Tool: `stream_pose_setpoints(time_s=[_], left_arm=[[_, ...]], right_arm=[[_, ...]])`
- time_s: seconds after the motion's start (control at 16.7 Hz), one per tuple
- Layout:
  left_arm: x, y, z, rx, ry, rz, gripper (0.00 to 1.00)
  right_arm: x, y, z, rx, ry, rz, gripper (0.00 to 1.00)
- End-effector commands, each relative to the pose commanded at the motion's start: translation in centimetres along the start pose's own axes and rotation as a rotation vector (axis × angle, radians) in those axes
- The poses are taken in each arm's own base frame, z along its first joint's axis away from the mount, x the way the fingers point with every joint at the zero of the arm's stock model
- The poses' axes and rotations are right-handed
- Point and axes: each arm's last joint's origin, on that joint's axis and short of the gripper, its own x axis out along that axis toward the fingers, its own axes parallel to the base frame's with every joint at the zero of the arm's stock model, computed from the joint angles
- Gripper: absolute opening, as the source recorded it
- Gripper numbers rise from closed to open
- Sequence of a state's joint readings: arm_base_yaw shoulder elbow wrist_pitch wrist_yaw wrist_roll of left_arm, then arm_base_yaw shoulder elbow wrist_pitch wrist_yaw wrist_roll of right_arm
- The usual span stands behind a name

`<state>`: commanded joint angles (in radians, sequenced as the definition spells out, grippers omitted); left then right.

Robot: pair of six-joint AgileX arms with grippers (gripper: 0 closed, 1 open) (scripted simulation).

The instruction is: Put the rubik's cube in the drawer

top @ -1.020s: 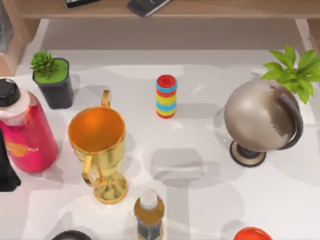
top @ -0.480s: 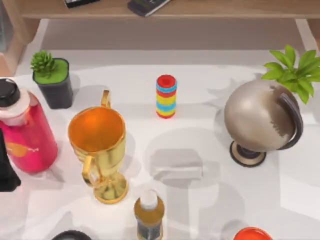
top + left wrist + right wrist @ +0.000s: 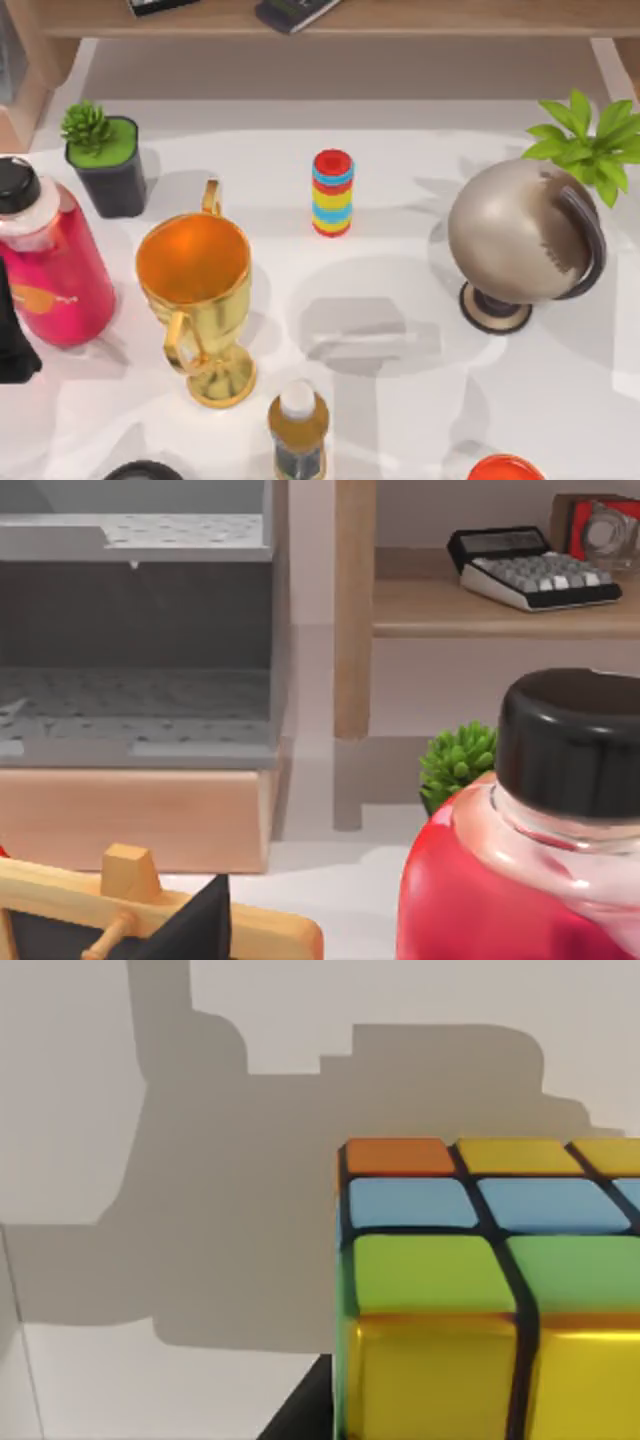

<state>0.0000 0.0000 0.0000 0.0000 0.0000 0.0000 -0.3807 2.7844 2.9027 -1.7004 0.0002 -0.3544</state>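
The rubik's cube (image 3: pixel 480 1290) looms close in the right wrist view, with orange, yellow, blue and green tiles on top and a glossy yellow side. It hangs over the white table, its blocky shadow lying apart from it. A dark finger edge (image 3: pixel 300 1415) shows beside the cube, and my right gripper looks shut on it. In the left wrist view the drawer (image 3: pixel 130 610) stands open, a grey tray with a dotted floor in a wooden cabinet, behind the red bottle (image 3: pixel 520 880).
On the table stand a gold trophy cup (image 3: pixel 197 290), the red bottle (image 3: pixel 45 265), a potted succulent (image 3: pixel 103 158), a striped ring stack (image 3: pixel 332 193), a globe (image 3: pixel 520 240), a leafy plant (image 3: pixel 590 140) and a small bottle (image 3: pixel 298 425). A calculator (image 3: pixel 535 568) lies on the shelf.
The soft arm shadows on the table have shifted and spread toward the right and front. None of the objects in the top view has moved.
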Motion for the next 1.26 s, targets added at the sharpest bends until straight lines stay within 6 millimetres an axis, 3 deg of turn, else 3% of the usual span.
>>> stream_pose_setpoints(time_s=[0.12,0.9,1.26], left_arm=[[0.0,0.0,0.0,0.0,0.0,0.0,1.0],[0.0,0.0,0.0,0.0,0.0,0.0,1.0],[0.0,0.0,0.0,0.0,0.0,0.0,1.0]], right_arm=[[0.0,0.0,0.0,0.0,0.0,0.0,0.0],[0.0,0.0,0.0,0.0,0.0,0.0,0.98],[0.0,0.0,0.0,0.0,0.0,0.0,1.0]])
